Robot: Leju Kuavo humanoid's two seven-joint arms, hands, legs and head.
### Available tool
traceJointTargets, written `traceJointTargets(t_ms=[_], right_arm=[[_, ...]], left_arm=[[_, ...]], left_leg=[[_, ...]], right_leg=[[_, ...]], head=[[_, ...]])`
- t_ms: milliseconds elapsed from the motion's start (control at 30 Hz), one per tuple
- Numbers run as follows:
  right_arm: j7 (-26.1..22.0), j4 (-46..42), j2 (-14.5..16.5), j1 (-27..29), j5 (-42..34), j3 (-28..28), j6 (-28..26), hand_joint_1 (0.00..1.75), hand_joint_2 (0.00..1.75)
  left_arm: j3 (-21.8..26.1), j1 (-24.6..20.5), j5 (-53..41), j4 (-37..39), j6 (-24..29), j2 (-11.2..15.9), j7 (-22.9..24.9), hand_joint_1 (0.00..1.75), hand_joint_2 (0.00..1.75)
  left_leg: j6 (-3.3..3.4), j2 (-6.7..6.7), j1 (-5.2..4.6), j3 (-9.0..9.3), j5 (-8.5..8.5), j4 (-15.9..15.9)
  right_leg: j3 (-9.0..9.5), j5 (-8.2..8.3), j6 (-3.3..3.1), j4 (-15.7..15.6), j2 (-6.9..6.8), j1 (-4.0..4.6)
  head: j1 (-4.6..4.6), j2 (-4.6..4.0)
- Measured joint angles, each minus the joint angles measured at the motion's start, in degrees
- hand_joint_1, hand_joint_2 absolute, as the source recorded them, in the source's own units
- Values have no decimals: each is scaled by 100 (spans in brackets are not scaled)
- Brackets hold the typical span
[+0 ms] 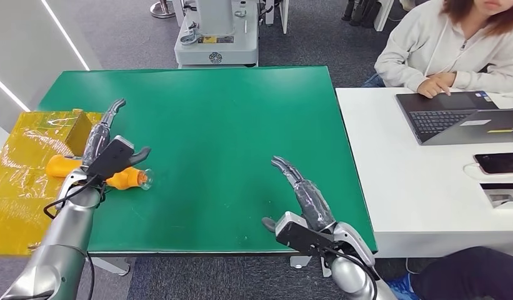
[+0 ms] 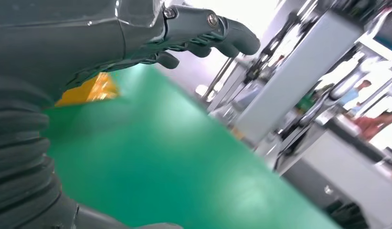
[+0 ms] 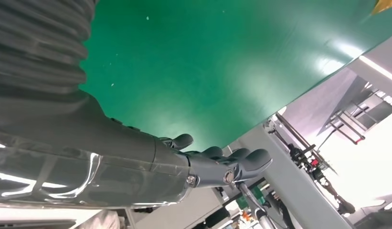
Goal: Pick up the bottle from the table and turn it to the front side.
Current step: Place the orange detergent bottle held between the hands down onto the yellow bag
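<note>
The left hand [image 1: 107, 134] is held over the orange bottle [image 1: 125, 179], fingers stretched out and holding nothing. The bottle is laid on its side on the green tabletop [image 1: 229, 125]. The right hand [image 1: 303, 197] is held flat and empty.

An orange bottle [image 1: 116, 177] with a clear cap lies on a plain green table [image 1: 222, 125], beside glossy yellow sheeting [image 1: 22, 169], a white desk [image 1: 416, 200] and dark grey hands.

Green table [image 1: 241, 137], white desk [image 1: 416, 206] beside, grey carpet [image 1: 116, 31].
</note>
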Motion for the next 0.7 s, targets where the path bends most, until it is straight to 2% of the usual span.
traceJointTargets(t_ms=[133, 400, 533, 700], right_arm=[[-52, 25, 0, 5, -16, 0, -19, 0, 175], [-91, 24, 0, 59, -60, -33, -80, 0, 175], [-161, 6, 0, 108, -104, -103, -111, 0, 175], [-324, -78, 4, 144, -210, -205, -247, 0, 175]], left_arm=[[0, 19, 62, -428, 9, 37, 15, 0, 175], [-8, 11, 347, -546, -15, 81, -73, 0, 175], [-11, 7, 1049, -624, -431, 91, -142, 0, 175], [-11, 70, 2049, -979, -1312, 57, -121, 0, 175]], left_leg=[[0, 0, 0, 0, 0, 0], [0, 1, -1, 1, 3, 1], [0, 1, -1, 1, 3, 1], [0, 0, -1, 0, 3, 1]], right_leg=[[-1, 0, 0, 0, 1, 0], [0, 0, 0, -1, 1, 0], [0, 1, 0, -1, 1, 0], [0, 0, 0, -2, 0, -1]], head=[[0, 1], [1, 0], [0, 0], [0, 0]])
